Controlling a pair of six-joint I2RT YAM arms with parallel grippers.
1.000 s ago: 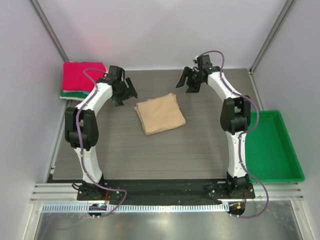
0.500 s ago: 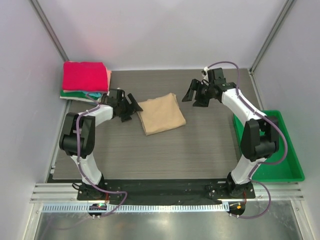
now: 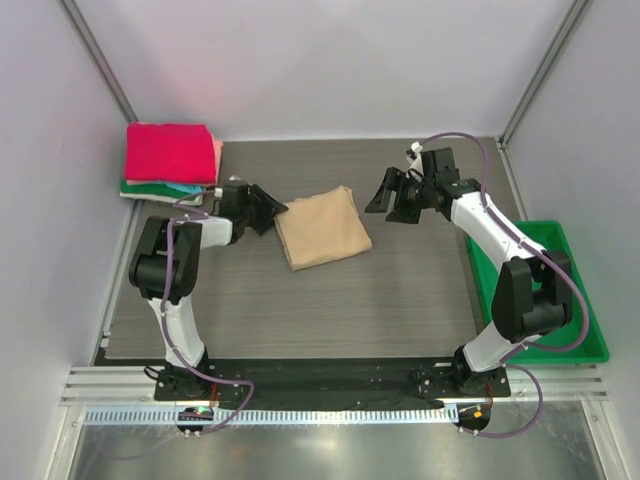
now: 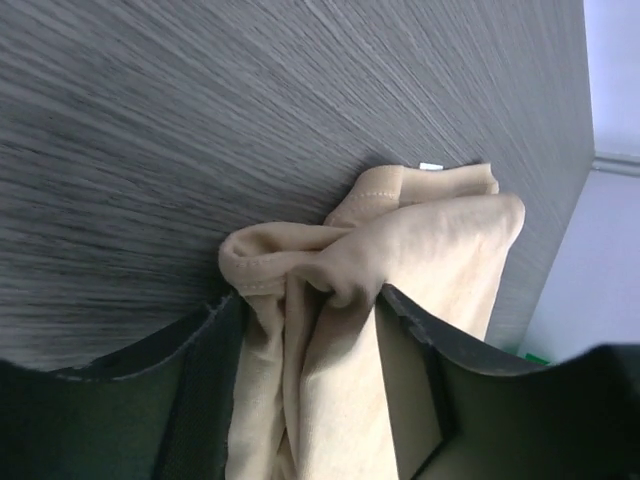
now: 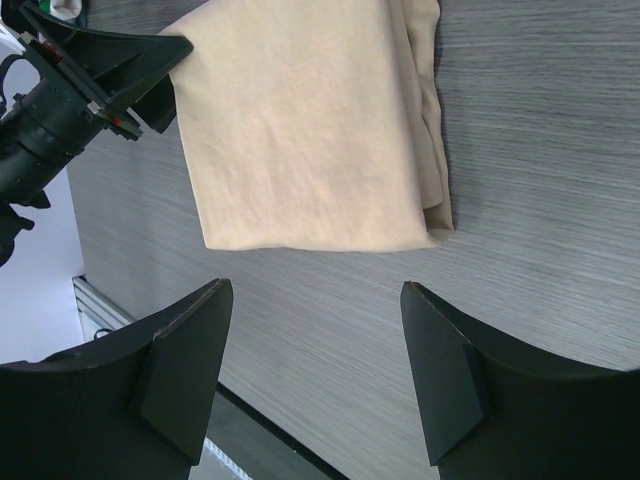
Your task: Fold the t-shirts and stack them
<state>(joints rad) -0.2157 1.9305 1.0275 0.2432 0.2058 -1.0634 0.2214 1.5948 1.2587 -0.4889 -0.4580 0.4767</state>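
The left pincer (image 3: 266,208) is found low at the table (image 3: 300,310), at the left corner of the tan t-shirt (image 3: 322,228), which lies folded near the centre of the top view. In the left wrist view, a bunched corner of the tan cloth is seen filling the gap between the two fingers (image 4: 150,400), pressed against both; the jaws are partly closed and clamped on that corner. The right pincer (image 3: 393,203) is held above bare table just right of the shirt, its jaws set wide apart, with nothing held or touched. A stack is noted in the upper left of the frame: a pink-red t-shirt (image 3: 170,152) on top, with salmon (image 3: 217,155), teal (image 3: 180,188) and green (image 3: 135,187) edges showing beneath.
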